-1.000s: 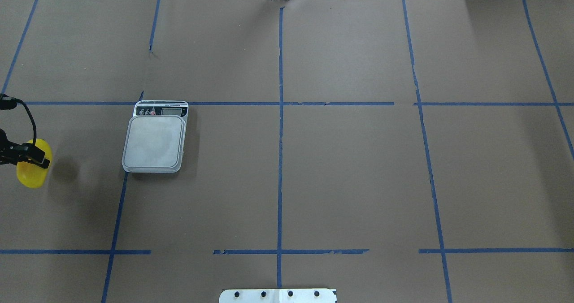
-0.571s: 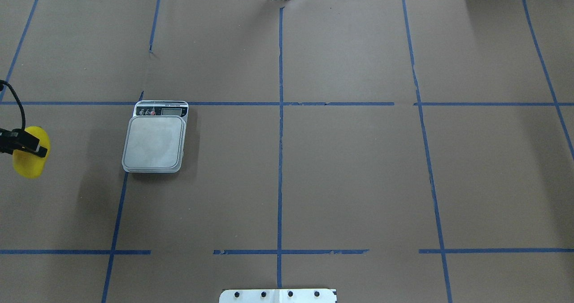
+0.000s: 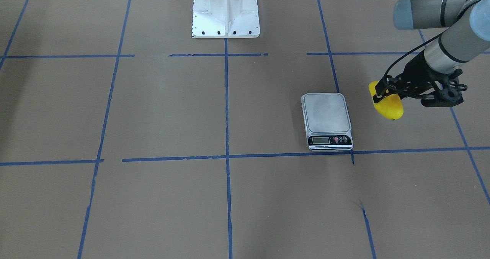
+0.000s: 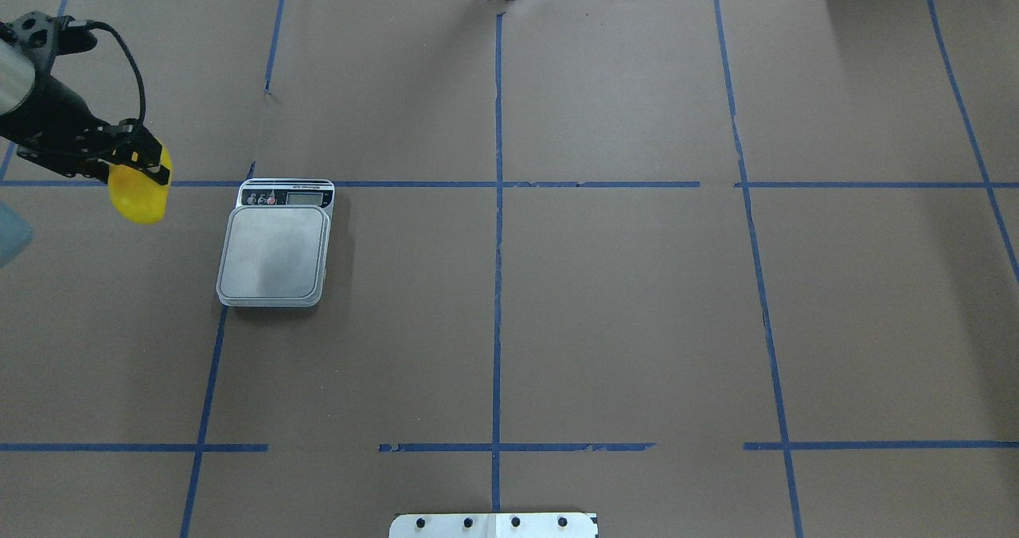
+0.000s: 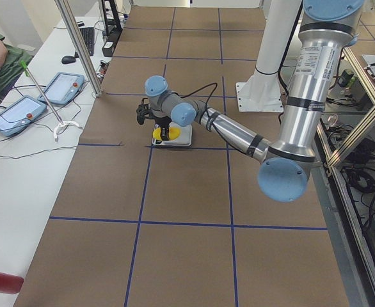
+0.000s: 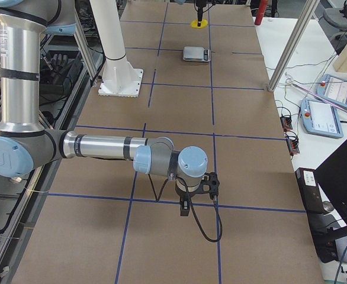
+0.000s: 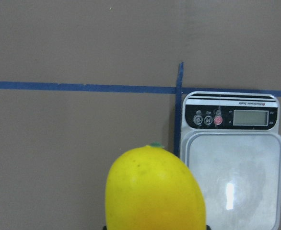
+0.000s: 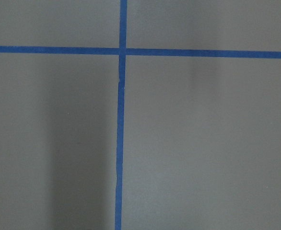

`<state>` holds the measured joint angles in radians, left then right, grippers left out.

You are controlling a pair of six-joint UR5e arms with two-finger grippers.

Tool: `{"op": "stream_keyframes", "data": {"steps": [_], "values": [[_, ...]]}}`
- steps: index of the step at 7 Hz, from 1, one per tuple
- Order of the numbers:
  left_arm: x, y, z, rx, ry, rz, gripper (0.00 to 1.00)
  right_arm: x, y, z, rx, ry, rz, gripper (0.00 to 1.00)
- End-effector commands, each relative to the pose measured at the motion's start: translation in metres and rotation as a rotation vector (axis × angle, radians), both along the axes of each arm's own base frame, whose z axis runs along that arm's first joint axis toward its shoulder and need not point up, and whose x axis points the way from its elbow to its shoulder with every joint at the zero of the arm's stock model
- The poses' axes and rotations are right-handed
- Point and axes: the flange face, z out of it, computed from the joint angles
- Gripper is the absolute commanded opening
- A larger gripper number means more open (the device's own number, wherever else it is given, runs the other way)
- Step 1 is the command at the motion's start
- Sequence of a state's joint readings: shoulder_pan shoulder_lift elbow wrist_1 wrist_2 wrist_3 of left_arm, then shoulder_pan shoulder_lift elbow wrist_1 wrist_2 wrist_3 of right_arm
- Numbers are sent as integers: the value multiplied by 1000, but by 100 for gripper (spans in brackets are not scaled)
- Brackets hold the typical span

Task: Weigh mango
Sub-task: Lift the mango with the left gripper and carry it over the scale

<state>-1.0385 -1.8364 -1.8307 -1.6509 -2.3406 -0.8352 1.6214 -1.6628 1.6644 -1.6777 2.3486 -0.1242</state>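
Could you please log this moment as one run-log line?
left gripper: shut on mango | mango: not yet on scale | scale: platform bare | right gripper: state unclear

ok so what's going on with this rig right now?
The left gripper is shut on a small, glossy bright yellow mango and holds it beside the flat silver digital scale, on the scale's left in the overhead view, not over its platform. Nothing lies on the platform, so the weighing is not yet done. The right gripper hangs over bare brown paper table cover, far from the scale; whether it is open cannot be told.
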Motion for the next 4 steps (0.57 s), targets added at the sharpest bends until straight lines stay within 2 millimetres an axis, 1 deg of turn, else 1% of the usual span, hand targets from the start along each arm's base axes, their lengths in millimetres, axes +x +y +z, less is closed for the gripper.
{"op": "stream_keyframes", "data": {"steps": [1, 2, 3, 4], "values": [[76, -2, -17, -22, -38, 32, 0, 0, 0, 0, 0, 0, 0, 100], [107, 1, -13, -27, -53, 70, 0, 0, 0, 0, 0, 0, 0, 100], [122, 4, -8, -8, -67, 62, 0, 0, 0, 0, 1, 0, 0, 100], [137, 7, 3, -12, -56, 58, 0, 0, 0, 0, 0, 0, 0, 100]]}}
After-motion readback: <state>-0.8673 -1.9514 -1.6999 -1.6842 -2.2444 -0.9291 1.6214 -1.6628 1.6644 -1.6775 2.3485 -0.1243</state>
